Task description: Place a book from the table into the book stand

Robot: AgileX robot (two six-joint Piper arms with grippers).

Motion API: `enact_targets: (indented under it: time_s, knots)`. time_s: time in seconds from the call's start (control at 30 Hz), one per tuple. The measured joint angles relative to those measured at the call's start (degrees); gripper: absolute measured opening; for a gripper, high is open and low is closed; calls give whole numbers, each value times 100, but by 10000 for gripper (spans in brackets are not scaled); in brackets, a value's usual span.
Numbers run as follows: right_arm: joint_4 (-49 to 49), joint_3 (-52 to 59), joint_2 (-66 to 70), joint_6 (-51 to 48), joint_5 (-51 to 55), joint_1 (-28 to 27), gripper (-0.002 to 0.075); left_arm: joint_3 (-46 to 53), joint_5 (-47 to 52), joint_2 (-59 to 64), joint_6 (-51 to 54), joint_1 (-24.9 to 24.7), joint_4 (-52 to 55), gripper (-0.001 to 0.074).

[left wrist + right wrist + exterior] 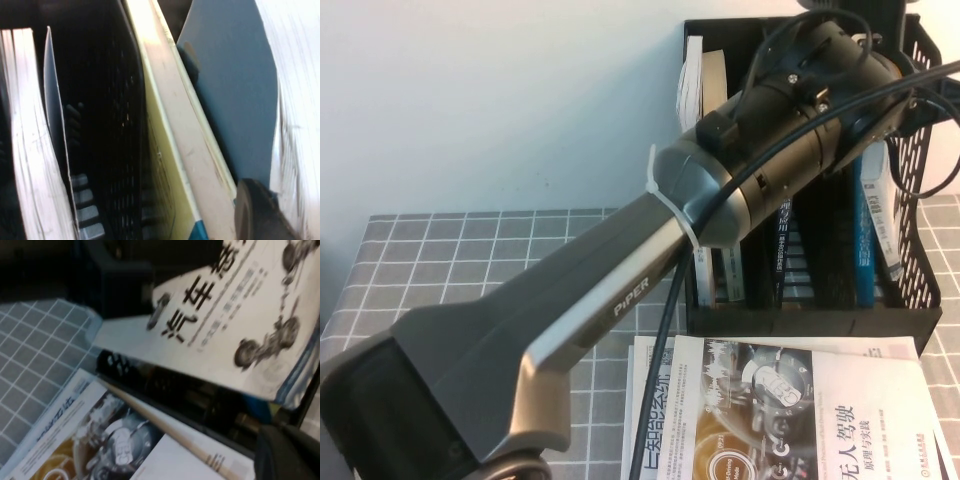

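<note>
The black book stand (910, 300) stands at the table's far right with several books upright in it. My left arm reaches across into its top. My left gripper (876, 112) is down between the books, its tips hidden. In the left wrist view one dark finger (257, 212) lies between a cream book edge (175, 125) and a blue-grey cover (230, 90). The white book with black characters and suspension drawings (235, 315) leans tilted above the stand's perforated wall (120, 365). My right gripper (290, 455) is beside the stand's right side, only a dark part showing.
The brown-gold cover book (790, 410) lies on the grey grid table (470, 250) in front of the stand, on top of a white book with blue characters (655, 400). Cables (930, 150) hang at the stand's right. The left arm fills the table's left half.
</note>
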Motion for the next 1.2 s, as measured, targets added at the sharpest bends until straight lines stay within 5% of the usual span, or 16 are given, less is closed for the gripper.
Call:
enact_targets:
  time_s: [0.23, 0.5, 0.8, 0.93, 1.2]
  knots:
    - [342, 1316, 477, -414, -488, 649, -4, 0, -287, 80, 34, 152, -93, 219]
    - [2787, 1697, 1759, -2387, -1958, 2309, -3, 0, -464, 112, 192, 409, -493, 346]
    - [3519, 1018, 2078, -3631, -2679, 2452, -3, 24, 270, -415, 981, 467, -652, 461]
    - [3708, 565, 2078, -3656, -2749, 2268, -3, 24, 762, -951, 1213, 519, -618, 402]
    - [3595, 6, 2078, -3649, -2244, 2148, -3, 24, 2042, -1577, 1837, 519, -594, 50]
